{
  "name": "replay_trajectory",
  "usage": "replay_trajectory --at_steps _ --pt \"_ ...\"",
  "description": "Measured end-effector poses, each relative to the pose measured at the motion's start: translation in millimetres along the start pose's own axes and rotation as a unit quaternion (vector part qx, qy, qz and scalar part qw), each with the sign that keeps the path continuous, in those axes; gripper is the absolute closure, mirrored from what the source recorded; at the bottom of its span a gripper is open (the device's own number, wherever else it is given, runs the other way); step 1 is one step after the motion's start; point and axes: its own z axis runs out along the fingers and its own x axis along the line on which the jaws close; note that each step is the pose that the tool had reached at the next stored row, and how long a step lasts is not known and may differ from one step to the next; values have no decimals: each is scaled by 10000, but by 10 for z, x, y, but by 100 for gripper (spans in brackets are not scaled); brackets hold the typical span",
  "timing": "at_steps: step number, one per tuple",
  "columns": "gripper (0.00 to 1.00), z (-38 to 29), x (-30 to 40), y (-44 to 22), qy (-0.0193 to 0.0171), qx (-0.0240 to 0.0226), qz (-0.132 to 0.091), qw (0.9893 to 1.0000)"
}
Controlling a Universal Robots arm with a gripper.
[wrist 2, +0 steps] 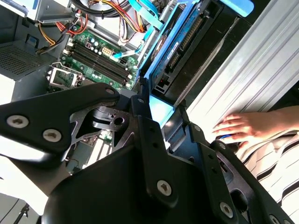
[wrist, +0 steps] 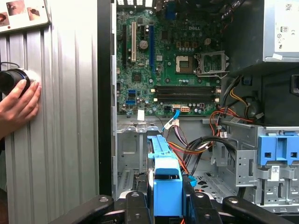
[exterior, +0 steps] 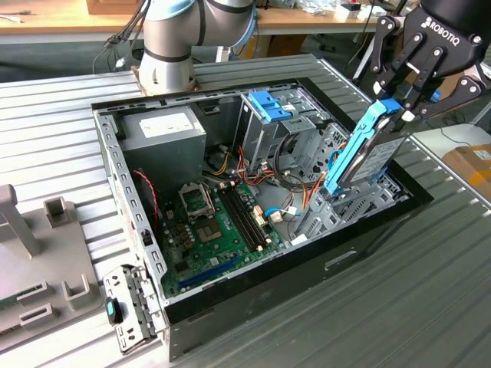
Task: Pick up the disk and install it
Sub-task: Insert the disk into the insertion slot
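Note:
The disk (exterior: 374, 153) is a grey metal drive edged by a bright blue bracket. It stands on edge, tilted, its lower end inside the open computer case (exterior: 115, 153) at the exterior view's right, above the metal drive bay (exterior: 360, 201). My gripper (exterior: 395, 110) is shut on the disk's upper end, black fingers on both flat sides. In the first wrist view the disk (wrist: 164, 173) shows as a narrow blue edge between my fingers (wrist: 136, 201), over the bay (wrist: 131, 151). The second wrist view shows the disk (wrist 2: 174, 46) running away from the gripper (wrist 2: 159, 100).
The case holds a green motherboard (exterior: 219, 222), a power supply (exterior: 165, 126), cable bundles (exterior: 253, 172) and a blue-latched drive cage (exterior: 270, 107). A person's hand (wrist: 18, 103) rests on a black knob (wrist: 11, 79) on the ribbed table beside the case. A grey fixture (exterior: 31, 253) stands at the exterior view's left.

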Motion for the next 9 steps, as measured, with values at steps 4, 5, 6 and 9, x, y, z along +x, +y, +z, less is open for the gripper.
replay_trajectory --at_steps 4,5,6,9 --pt "64 31 8 1 -5 0 -2 10000" --pt "64 34 9 1 -4 0 -3 10000" --pt "64 34 9 1 -3 0 -3 10000" --pt "64 40 10 1 -4 0 -5 10000"
